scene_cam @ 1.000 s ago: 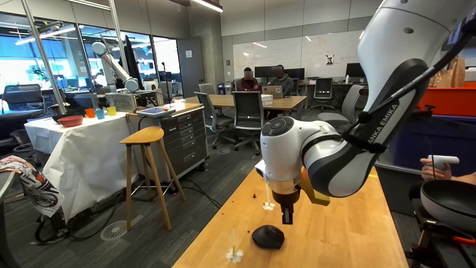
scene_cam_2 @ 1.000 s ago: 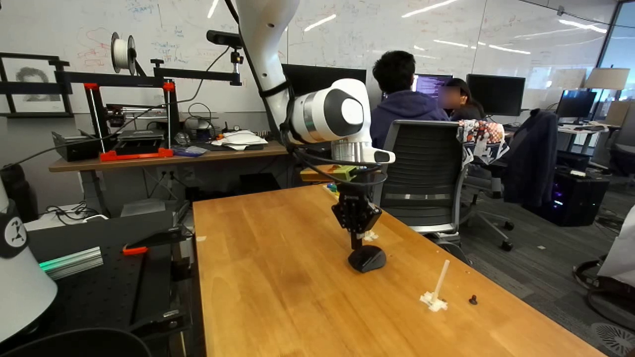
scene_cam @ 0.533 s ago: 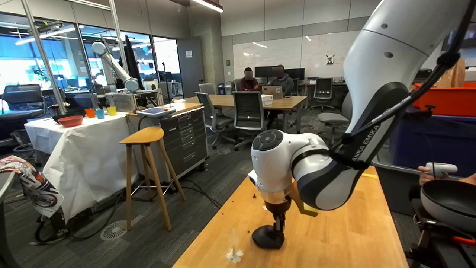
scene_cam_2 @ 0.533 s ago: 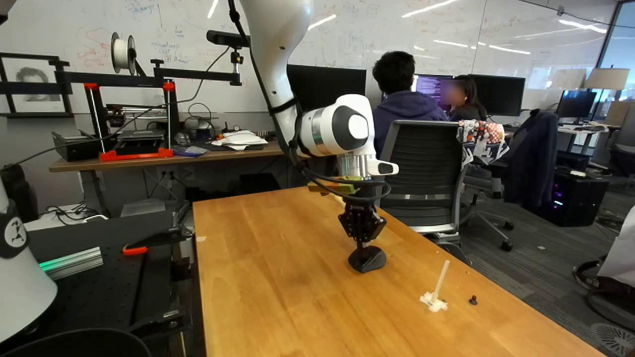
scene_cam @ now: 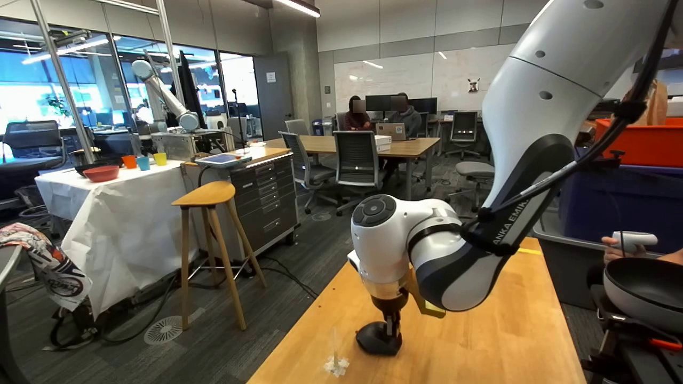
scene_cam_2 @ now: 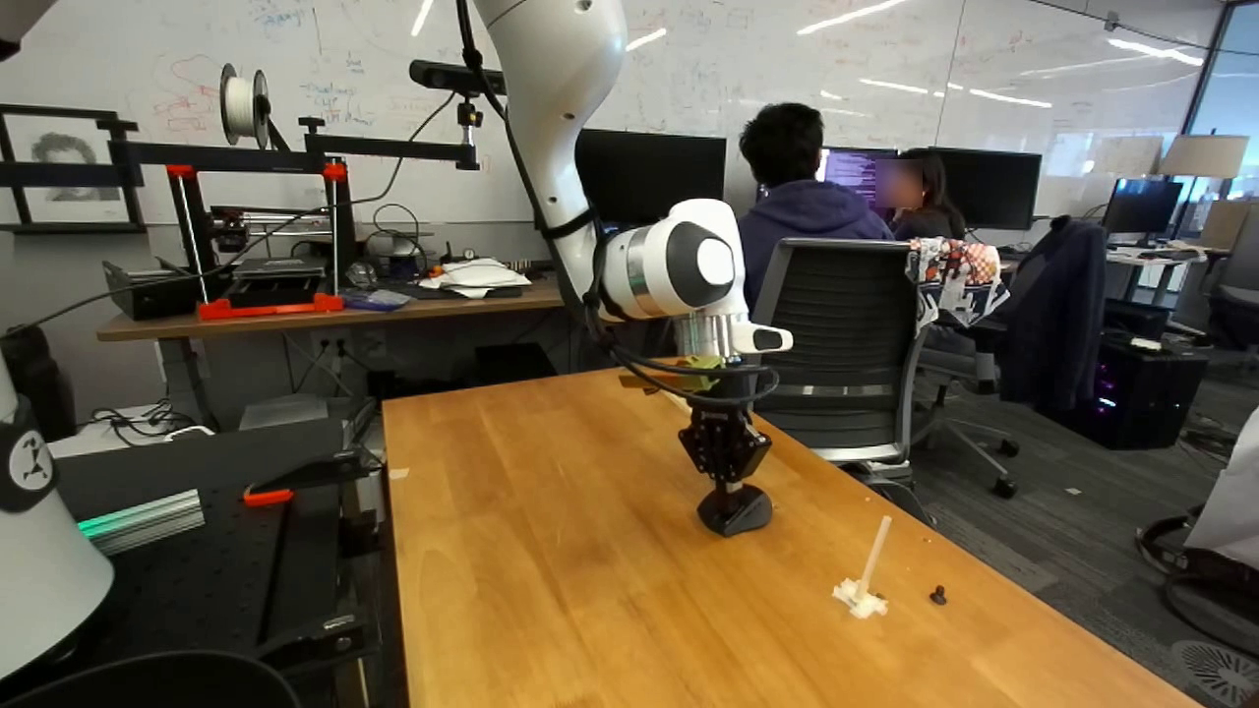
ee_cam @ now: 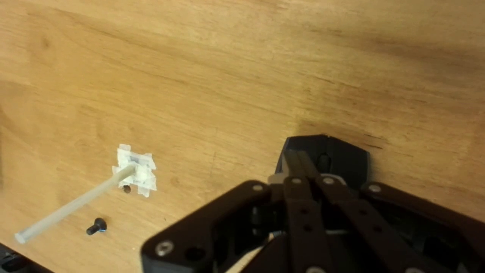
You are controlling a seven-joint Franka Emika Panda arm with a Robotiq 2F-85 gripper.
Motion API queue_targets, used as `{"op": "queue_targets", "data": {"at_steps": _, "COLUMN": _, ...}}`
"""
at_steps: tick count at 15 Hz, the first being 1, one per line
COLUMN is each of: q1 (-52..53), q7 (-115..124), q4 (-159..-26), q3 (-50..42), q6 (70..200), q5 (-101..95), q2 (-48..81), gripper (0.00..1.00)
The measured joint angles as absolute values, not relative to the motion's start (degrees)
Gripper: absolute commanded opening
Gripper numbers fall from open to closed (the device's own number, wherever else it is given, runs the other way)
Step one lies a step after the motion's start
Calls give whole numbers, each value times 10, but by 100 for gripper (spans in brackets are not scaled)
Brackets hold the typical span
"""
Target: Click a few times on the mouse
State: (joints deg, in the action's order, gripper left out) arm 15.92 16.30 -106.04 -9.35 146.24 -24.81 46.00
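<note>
Matte-black, dome-shaped plastic computer mouse (ee_cam: 348, 163): resting on the honey-coloured wooden tabletop (ee_cam: 189, 83), right of centre in the wrist view; in an exterior view the mouse (scene_cam: 372, 341) sits at the lower middle of the frame.
Black, two-fingered claw (ee_cam: 297, 152): clenched, its fingers laid together with nothing showing between them.
Slim black fingertips (ee_cam: 291, 163): over the front button at the left side of the mouse in the wrist view, just beside the small dark scroll wheel (ee_cam: 324, 163); touching or just above, I cannot tell which.
Mouse axis: roughly top to bottom in the wrist view, nose toward the upper edge, back end hidden under the claw.
Button press: likely the step in hand; it seems to call for short, straight-down pushes, and a slanted one might slide the mouse.
Mouse shell: angular facets at the nose, a thin seam parting two buttons, a plain dark finish, a low hump in both exterior views.
</note>
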Motion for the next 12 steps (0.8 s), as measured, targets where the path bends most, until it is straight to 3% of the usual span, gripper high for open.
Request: {"op": "queue_targets", "data": {"at_steps": 12, "q1": 153, "q7": 151, "q4": -1064, "q3": -94, "q6": 1404, "q5": -245, "q2": 443, "gripper": 0}}
